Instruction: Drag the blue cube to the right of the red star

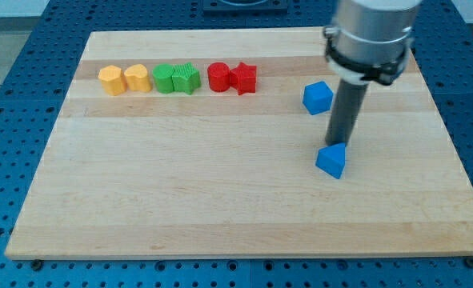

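The blue cube [318, 98] sits on the wooden board [180, 200] at the view's upper right, well to the right of the red star [243, 78]. My tip [336, 146] is at the lower end of the dark rod, below the cube and low down just behind a second blue block [331, 161], a wedge-like shape. The cube stands apart from the rod, up and to its left.
A row of blocks lies along the view's top: an orange hexagonal block [111, 80], a yellow block [138, 78], a green cylinder [165, 78], a green star [186, 78] and a red cylinder [218, 77] next to the red star.
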Tool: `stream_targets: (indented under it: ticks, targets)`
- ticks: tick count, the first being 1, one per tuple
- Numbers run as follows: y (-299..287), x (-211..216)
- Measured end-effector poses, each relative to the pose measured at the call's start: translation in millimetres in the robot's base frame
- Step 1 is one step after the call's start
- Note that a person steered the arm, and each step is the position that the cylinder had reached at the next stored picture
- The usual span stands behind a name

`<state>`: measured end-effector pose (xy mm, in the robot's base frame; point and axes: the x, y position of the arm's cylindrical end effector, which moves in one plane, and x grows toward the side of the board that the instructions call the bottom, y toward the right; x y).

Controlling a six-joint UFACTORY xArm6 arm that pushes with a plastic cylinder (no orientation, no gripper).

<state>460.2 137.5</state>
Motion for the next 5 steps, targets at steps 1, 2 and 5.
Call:
stream_targets:
  ticks: [1, 2, 5]
  targets:
    - [0.0, -38.4]
    - [0.0, -66.1]
    - [4.1, -93.9]
